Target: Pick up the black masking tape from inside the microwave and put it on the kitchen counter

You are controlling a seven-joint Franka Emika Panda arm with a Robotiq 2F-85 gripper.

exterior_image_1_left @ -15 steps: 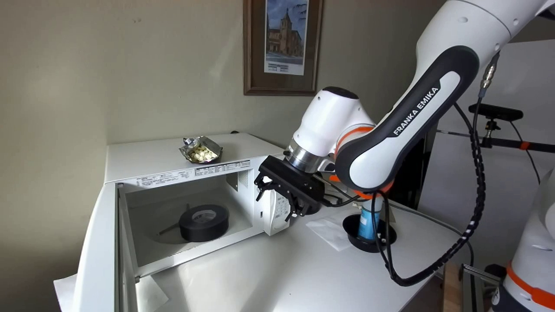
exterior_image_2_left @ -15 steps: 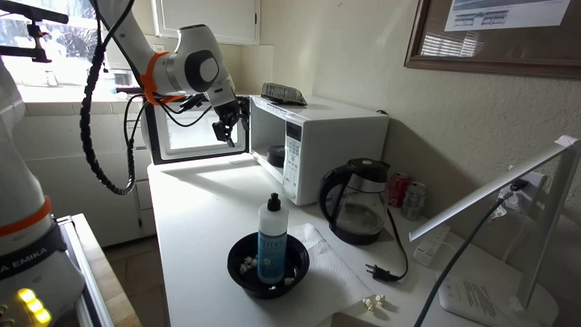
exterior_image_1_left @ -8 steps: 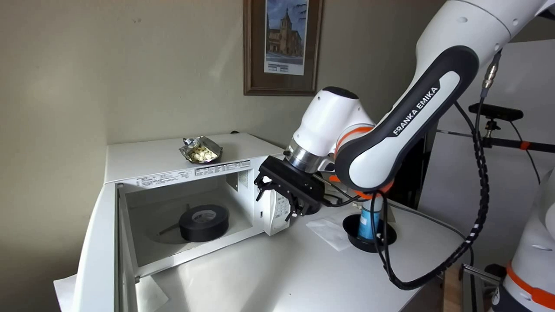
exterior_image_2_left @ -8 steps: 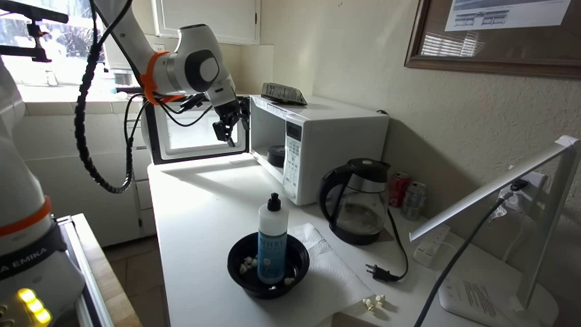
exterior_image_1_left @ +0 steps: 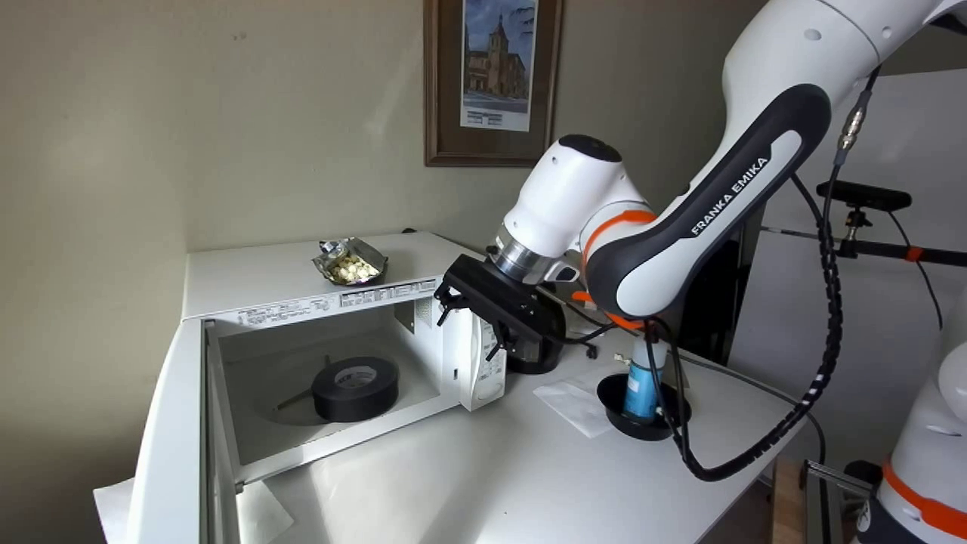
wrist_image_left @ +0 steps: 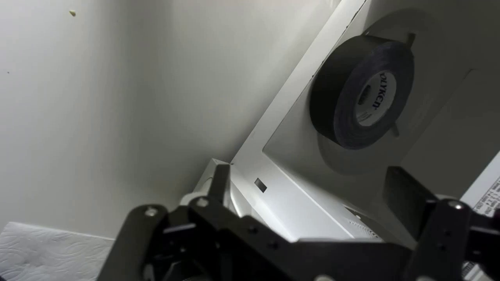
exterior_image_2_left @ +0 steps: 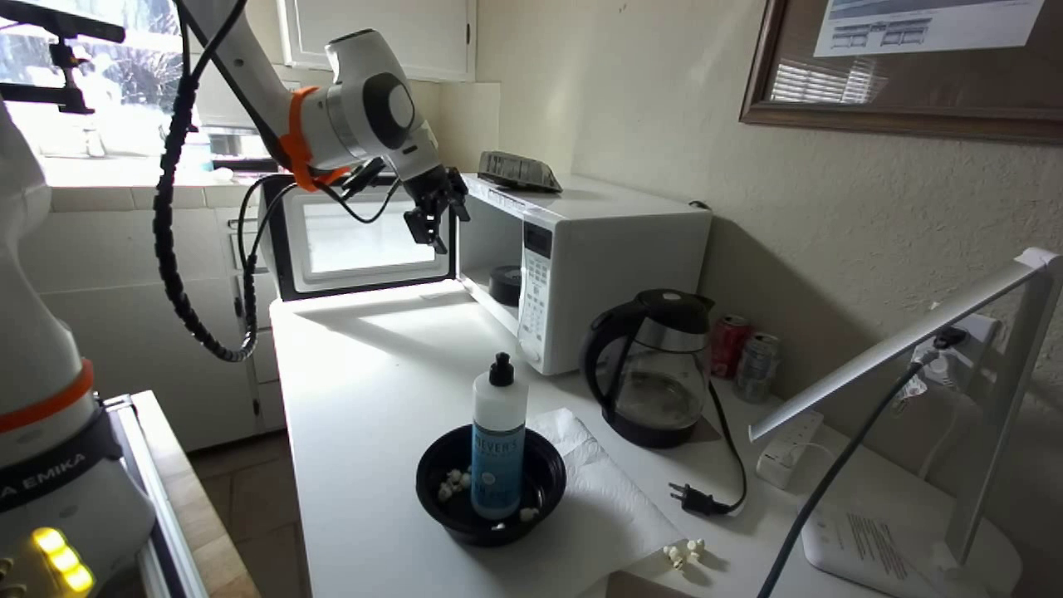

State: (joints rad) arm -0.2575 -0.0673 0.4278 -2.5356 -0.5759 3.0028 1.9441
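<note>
One broad, smooth white countertop [exterior_image_1_left: 446, 468] stretches beneath a white, black-trimmed robot arm [exterior_image_1_left: 566, 200]; on the countertop stands a white, boxy microwave [exterior_image_1_left: 257, 279], opened wide; at five o'clock from the microwave in an exterior view sits a black-handled glass coffee pot [exterior_image_2_left: 656, 399]; the black two-fingered gripper [wrist_image_left: 308, 171] hangs outside the microwave's front, fingers [wrist_image_left: 404, 199] spread well apart; at six o'clock from the gripper in an exterior view rests a round black bowl [exterior_image_2_left: 490, 533] holding an upright, blue-labelled bottle [exterior_image_2_left: 498, 473]; the thick matte-black tape roll [exterior_image_1_left: 355, 399] lies flat inside the microwave, at eight o'clock from the gripper in an exterior view.
</note>
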